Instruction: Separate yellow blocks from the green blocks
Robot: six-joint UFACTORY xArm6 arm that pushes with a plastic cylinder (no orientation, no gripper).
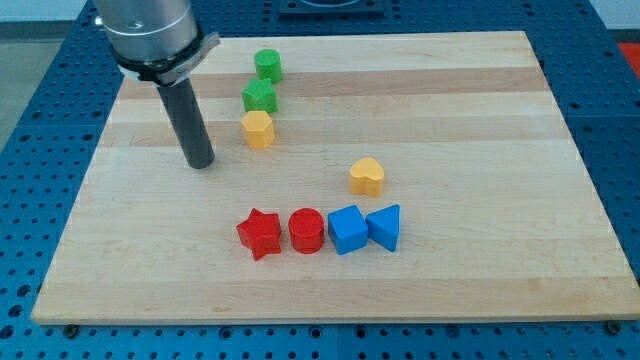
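Note:
A green cylinder (267, 66) stands near the view's top, with a green star block (260, 97) just below it. A yellow hexagon block (258, 129) sits right under the green star, close to or touching it. A yellow heart block (367, 176) lies apart, lower and to the right, just above the blue blocks. My tip (202, 163) rests on the board left of the yellow hexagon, a short gap away, touching no block.
A row lies below: a red star (260, 233), a red cylinder (306, 231), a blue cube (347, 229) and a blue triangle (385, 227). The wooden board (480, 150) sits on a blue perforated table.

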